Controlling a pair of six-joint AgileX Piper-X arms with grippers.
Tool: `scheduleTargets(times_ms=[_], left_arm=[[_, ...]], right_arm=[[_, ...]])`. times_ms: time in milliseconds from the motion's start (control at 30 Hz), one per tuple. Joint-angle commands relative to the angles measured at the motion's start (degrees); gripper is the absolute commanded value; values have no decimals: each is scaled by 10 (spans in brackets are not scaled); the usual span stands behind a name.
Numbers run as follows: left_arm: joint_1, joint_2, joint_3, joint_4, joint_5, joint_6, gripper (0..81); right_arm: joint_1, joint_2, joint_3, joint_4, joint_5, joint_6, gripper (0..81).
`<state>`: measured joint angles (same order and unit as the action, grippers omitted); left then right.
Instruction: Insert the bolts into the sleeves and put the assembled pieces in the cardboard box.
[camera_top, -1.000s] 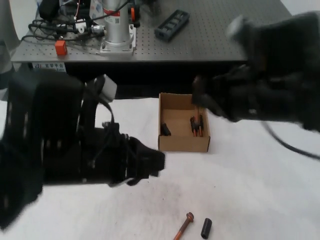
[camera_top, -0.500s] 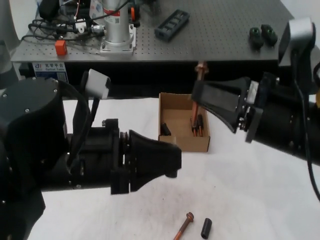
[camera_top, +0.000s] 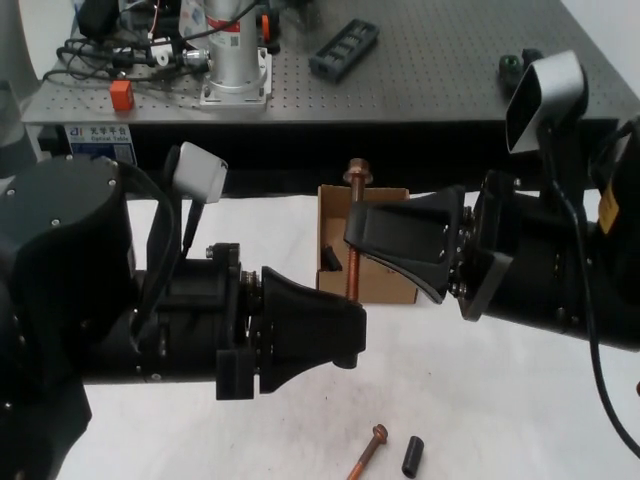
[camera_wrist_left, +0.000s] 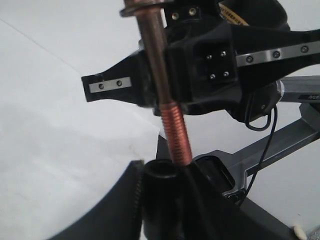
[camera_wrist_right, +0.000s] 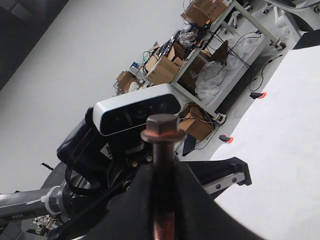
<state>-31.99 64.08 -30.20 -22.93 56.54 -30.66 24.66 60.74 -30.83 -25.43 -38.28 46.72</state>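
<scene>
Little print can be read; the small label on the bench edge, upper left, shows the letters 'ai'.

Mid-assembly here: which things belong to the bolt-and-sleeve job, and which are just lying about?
Job:
upright bolt in right pincer
gripped sleeve in left pincer
loose bolt and loose sleeve on the cloth
cardboard box

Lying about, on the far bench:
orange block
black tray
cables
metal post
</scene>
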Motion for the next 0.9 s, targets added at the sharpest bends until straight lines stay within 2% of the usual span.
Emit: scheduleTargets(times_ms=[0, 233, 533, 867], left_arm=[[0, -6, 0, -16, -2, -2, 6], [0, -6, 0, -29, -11, 3, 6], [0, -6, 0, -29, -73, 2, 6], [0, -6, 0, -29, -47, 79, 6]], right_arm=[[2, 1, -2, 6, -9, -6, 76], [2, 1, -2, 19, -20, -30, 76], [2, 1, -2, 19, -56, -68, 76], [2, 1, -2, 19, -56, -97, 76]])
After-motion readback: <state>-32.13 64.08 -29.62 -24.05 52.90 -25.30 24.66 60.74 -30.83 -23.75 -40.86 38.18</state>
